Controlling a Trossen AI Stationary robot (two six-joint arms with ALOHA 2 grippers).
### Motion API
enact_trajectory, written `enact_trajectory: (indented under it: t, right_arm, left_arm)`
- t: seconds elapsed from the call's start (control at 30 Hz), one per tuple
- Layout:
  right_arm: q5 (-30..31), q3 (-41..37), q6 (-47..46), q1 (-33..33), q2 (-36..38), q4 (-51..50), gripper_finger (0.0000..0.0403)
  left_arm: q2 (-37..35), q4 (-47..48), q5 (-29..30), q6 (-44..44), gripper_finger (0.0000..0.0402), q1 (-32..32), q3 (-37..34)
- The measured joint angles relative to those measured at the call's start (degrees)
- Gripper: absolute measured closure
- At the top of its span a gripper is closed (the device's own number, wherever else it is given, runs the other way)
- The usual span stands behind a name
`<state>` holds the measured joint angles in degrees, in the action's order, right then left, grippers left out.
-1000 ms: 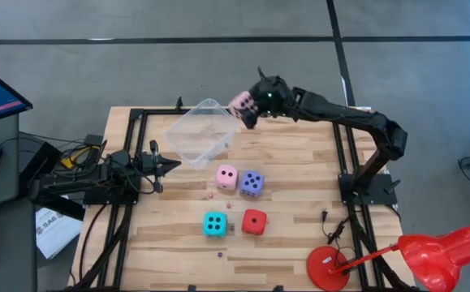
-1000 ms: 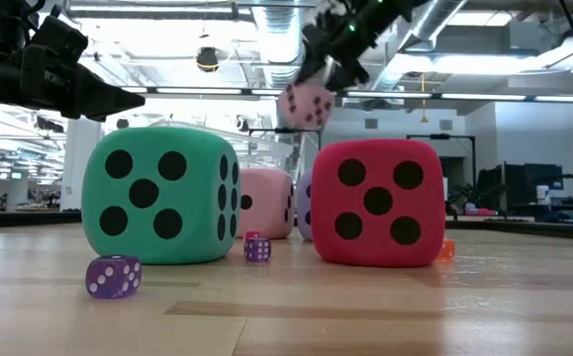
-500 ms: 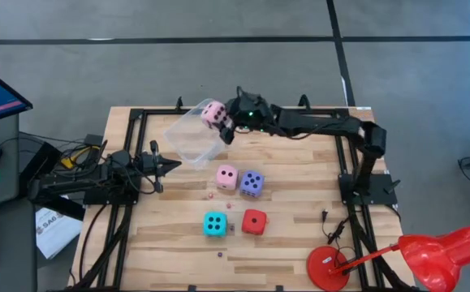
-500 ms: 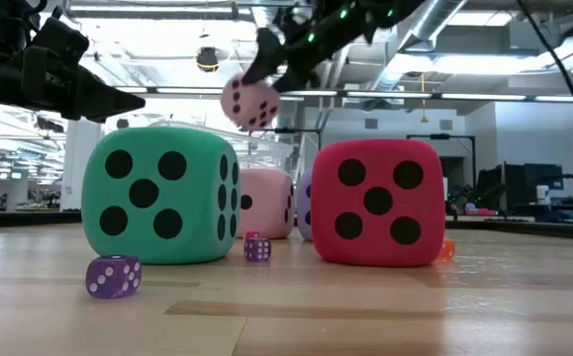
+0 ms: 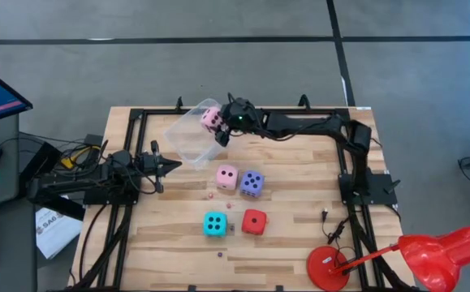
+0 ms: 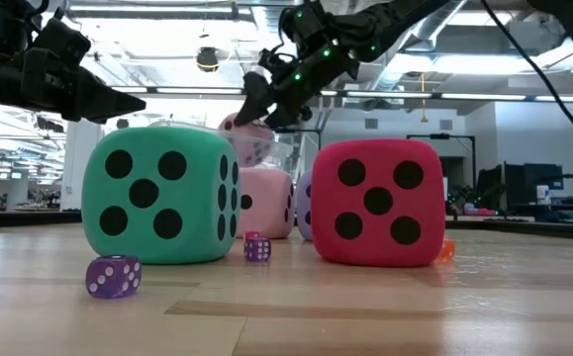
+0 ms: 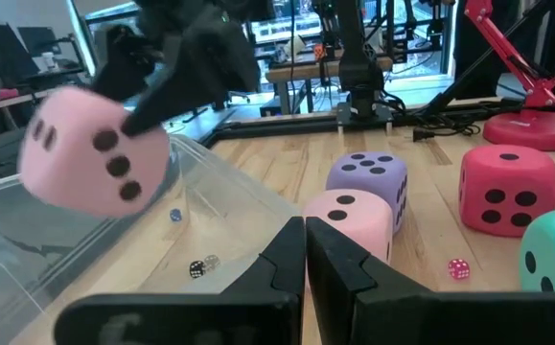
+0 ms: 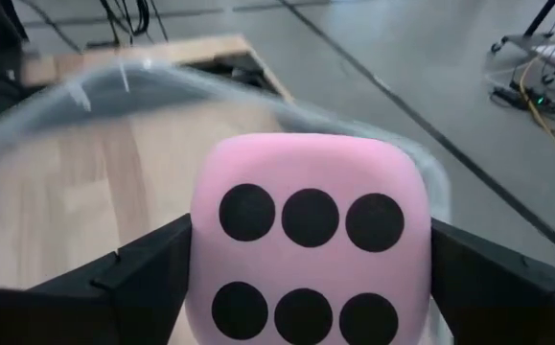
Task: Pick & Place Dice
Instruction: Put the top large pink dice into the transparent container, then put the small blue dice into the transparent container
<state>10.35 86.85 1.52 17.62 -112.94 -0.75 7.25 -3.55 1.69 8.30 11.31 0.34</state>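
Note:
My right gripper point(image 5: 221, 123) is shut on a pale pink die point(image 5: 211, 118) and holds it over the right rim of the clear plastic tub point(image 5: 187, 138) at the table's far side. A second pale pink die point(image 5: 227, 176), a violet-blue die point(image 5: 252, 182), a cyan die point(image 5: 214, 224) and a red die point(image 5: 254, 221) rest on the table's middle, each on one face. My left gripper point(image 5: 170, 165) waits shut at the table's left, pointing level toward the dice. My right gripper pinches the pale pink die between its two fingers point(image 8: 143, 278), one on each of two opposite side faces point(image 8: 205, 259). The fingers come from the table's right, slanting down. The die hangs clear of the table, over the tub, its six-pip face toward the wrist.
Small dice lie on the wood near the big ones point(image 6: 114, 276) and in the tub point(image 7: 196, 269). A black frame point(image 5: 137, 113) borders the table. A red lamp point(image 5: 429, 253) stands at the near right corner.
My right gripper has carried the pale pink die toward the table's left edge and downward, from beside the tub's right to over its rim, tipping further down. The die stays in the hold throughout.

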Motion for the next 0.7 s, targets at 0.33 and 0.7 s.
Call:
enact_trajectory:
  t: [0.33, 0.7]
  right_arm:
    - [-0.01, -0.02, 0.41, -0.91, 0.38, -0.90, 0.0012]
    - [-1.47, -0.02, -4.96, 0.62, 0.38, 0.02, 0.0004]
  left_arm:
    - [0.00, -0.11, -0.01, 0.00, 0.0399, 0.02, 0.00]
    - [0.00, -0.15, -0.02, 0.00, 0.0399, 0.02, 0.00]
